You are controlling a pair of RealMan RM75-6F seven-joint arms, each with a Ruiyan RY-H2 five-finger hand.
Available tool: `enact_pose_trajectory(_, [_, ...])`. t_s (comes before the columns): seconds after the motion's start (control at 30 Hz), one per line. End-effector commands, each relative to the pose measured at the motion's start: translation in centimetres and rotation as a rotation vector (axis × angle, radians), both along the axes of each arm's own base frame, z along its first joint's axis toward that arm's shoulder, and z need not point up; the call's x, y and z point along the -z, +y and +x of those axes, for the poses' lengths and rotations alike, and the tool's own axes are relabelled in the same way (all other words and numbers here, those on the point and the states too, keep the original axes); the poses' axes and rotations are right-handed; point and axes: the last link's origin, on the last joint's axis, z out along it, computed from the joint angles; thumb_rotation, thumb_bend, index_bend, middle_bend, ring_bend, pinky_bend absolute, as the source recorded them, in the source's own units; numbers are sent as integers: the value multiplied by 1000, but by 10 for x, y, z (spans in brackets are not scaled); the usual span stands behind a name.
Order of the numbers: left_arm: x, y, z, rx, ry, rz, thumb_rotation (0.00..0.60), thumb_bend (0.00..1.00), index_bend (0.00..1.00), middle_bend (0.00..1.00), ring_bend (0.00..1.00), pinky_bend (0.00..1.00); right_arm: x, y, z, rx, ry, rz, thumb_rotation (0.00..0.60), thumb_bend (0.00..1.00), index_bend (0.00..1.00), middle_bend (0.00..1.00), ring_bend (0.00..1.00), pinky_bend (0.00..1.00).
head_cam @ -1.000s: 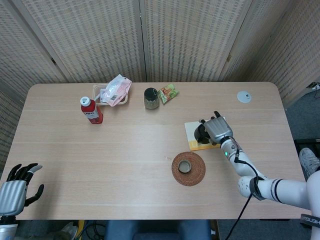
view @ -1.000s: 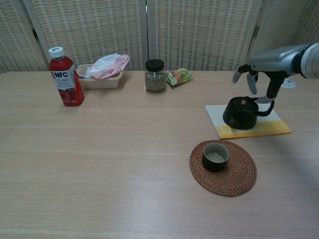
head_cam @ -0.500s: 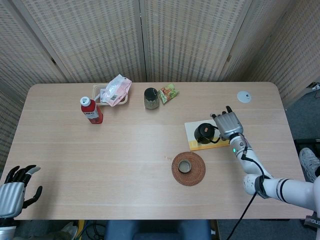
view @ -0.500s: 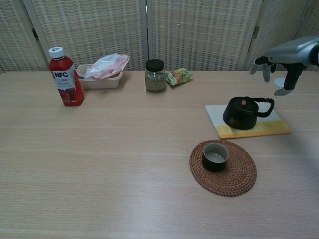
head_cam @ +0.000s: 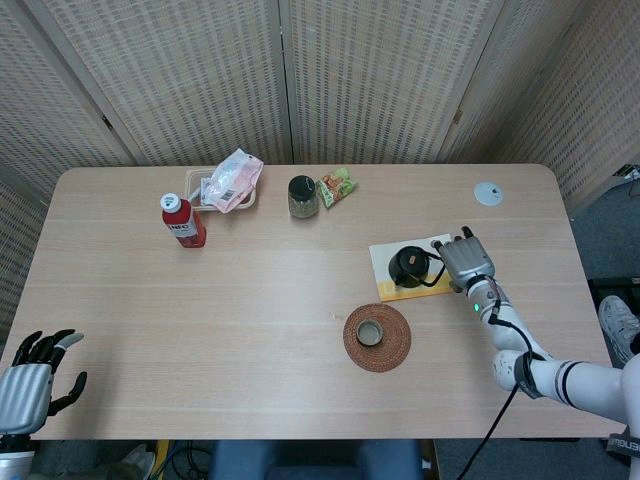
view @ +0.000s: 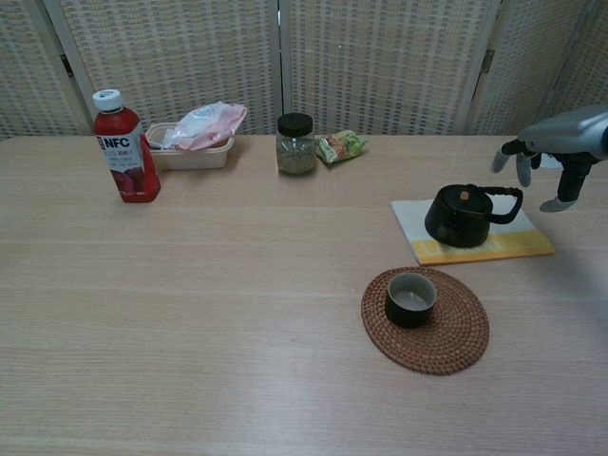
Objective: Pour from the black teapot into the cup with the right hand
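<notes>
The right hand [view: 543,163] hangs in the air just past the handle side of the black teapot [view: 463,215]. Its fingers [view: 522,171] are spread apart and point down. It holds nothing and touches nothing. There is a small gap between the hand and the loop of the teapot's handle.

The black teapot stands upright with its lid on. It sits on a white and yellow mat [view: 470,245]. From the teapot, the hand is on the side away from the middle of the table.

The cup [view: 410,298] is near the teapot, on the side closer to the robot. It stands on a round woven coaster [view: 457,334]. It is a dark cup with a pale inside, and I cannot tell if there is any drink in it.

Far from the teapot, toward the back of the table, stands a glass jar [view: 295,144] with a black lid. It has something greenish-brown in it. Beside the jar lies a small green snack packet [view: 341,146]. Further along is a shallow tray [view: 189,157] with a pink and white bag [view: 204,124] resting in it. A red juice bottle [view: 125,148] with a white cap stands next to the tray.

The left hand [head_cam: 30,382] is well away from the teapot, off the near corner of the table. Its fingers are apart and it is empty.
</notes>
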Motion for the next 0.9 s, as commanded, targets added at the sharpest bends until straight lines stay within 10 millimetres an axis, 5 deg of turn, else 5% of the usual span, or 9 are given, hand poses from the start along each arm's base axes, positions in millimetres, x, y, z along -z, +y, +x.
enact_pose_trajectory(0.03, [0,0,0,-2,1,0,600,367,244,198,212,90,3,0,-3,4,1,8,600,252,176,322,211,83])
enact_pose_trajectory(0.9, [-1,-3,-3,-3,-1,6,600,367,244,198,212,90,26,39,11,-82,-40,134,600,252,176,322,211,83])
